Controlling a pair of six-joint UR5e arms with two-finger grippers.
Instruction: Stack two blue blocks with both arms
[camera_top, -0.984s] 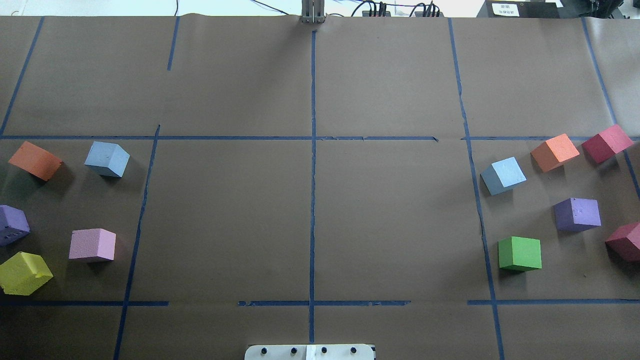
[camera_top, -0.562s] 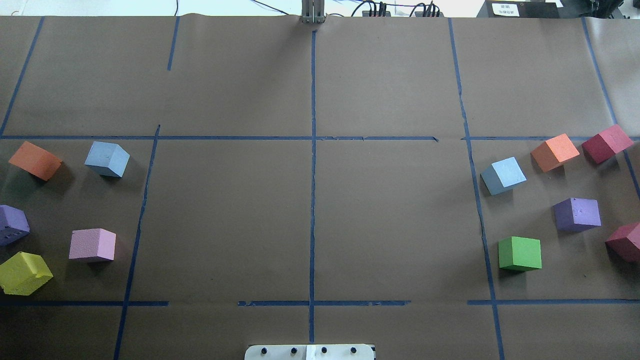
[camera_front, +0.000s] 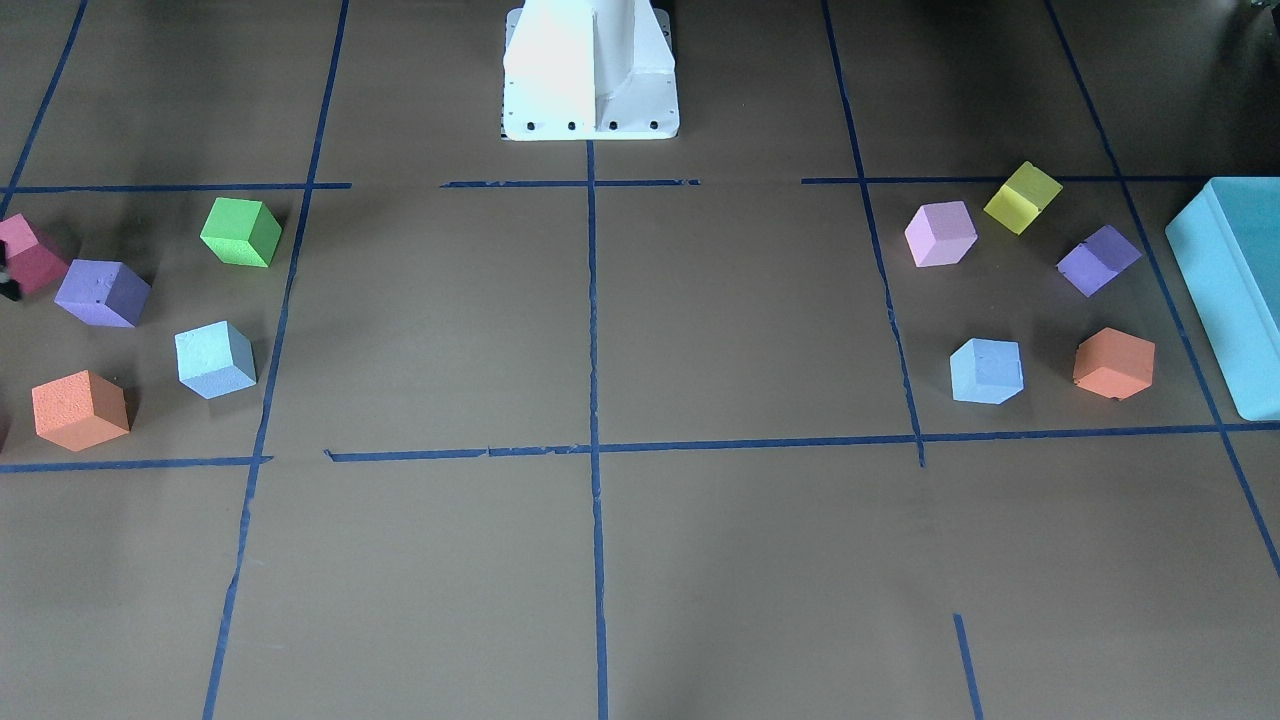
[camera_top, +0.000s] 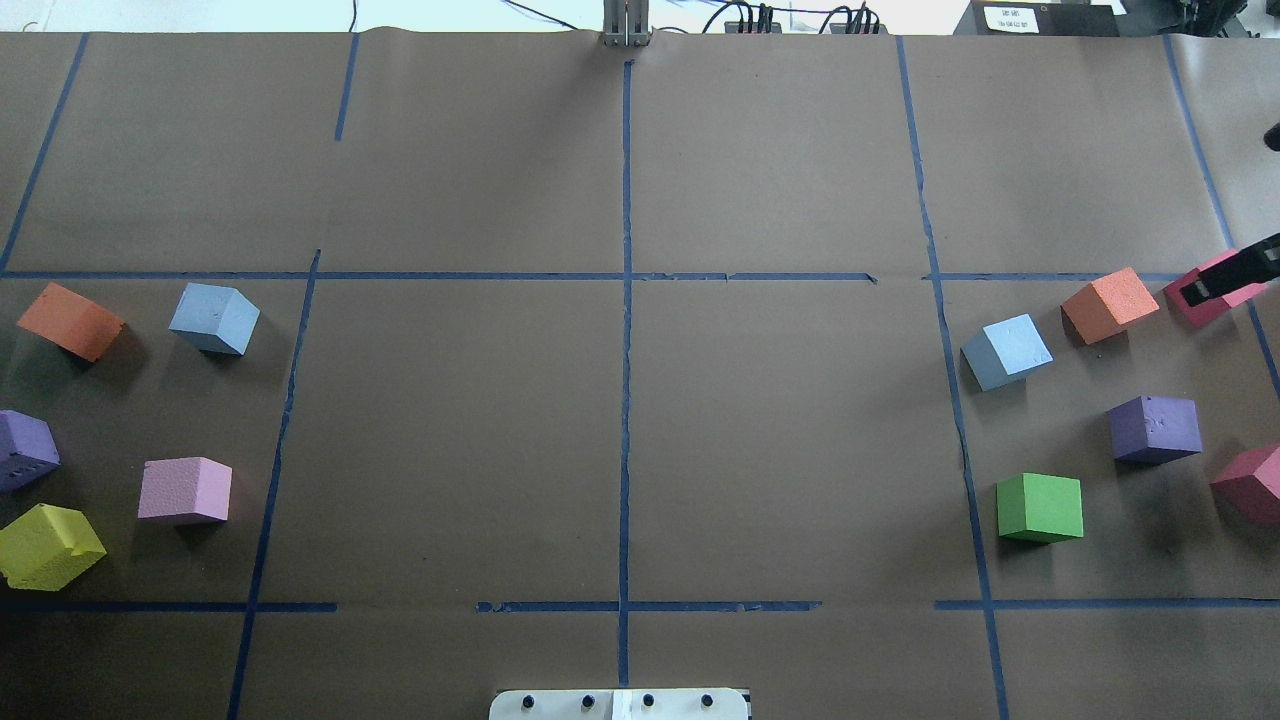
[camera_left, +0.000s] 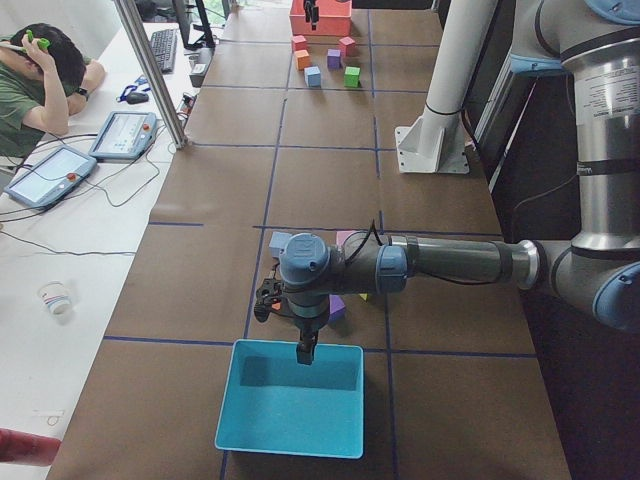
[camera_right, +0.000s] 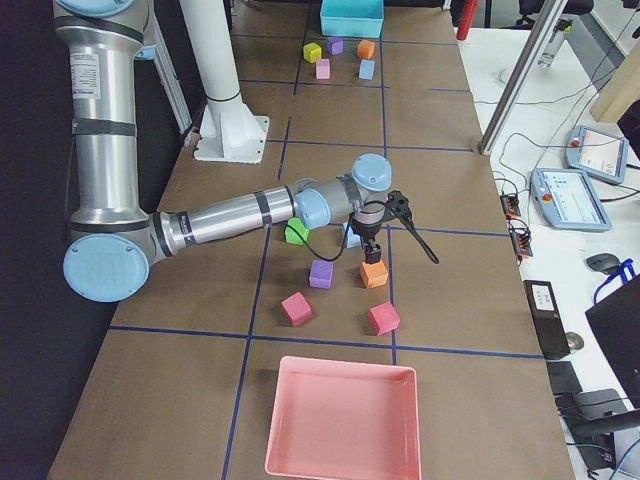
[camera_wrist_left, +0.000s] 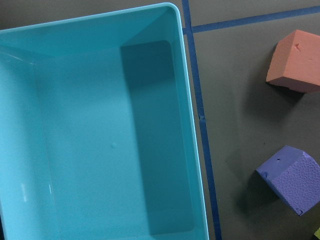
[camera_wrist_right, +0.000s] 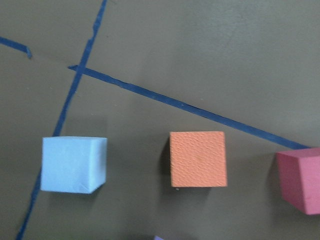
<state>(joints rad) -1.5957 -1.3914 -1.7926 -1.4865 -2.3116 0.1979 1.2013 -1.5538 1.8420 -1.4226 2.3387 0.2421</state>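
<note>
One blue block (camera_top: 214, 318) sits on the table's left side, also in the front view (camera_front: 986, 370). The other blue block (camera_top: 1006, 350) sits on the right side, also in the front view (camera_front: 215, 359) and the right wrist view (camera_wrist_right: 74, 164). My right gripper (camera_top: 1228, 279) pokes in at the overhead view's right edge, above a red cube (camera_top: 1205, 296), right of that blue block. In the right side view it (camera_right: 371, 252) hangs over the orange cube. My left gripper (camera_left: 305, 350) hangs over the teal box (camera_left: 290, 405). I cannot tell whether either is open or shut.
Left side: orange (camera_top: 70, 320), purple (camera_top: 25, 448), pink (camera_top: 185, 490) and yellow (camera_top: 48, 545) cubes. Right side: orange (camera_top: 1108, 304), purple (camera_top: 1155, 428), green (camera_top: 1040, 507) and another red (camera_top: 1250, 483) cube. A pink tray (camera_right: 340, 420) lies at the right end.
The right gripper's black tip has come into the overhead view at the right edge, over the red cube. No cube has moved.
</note>
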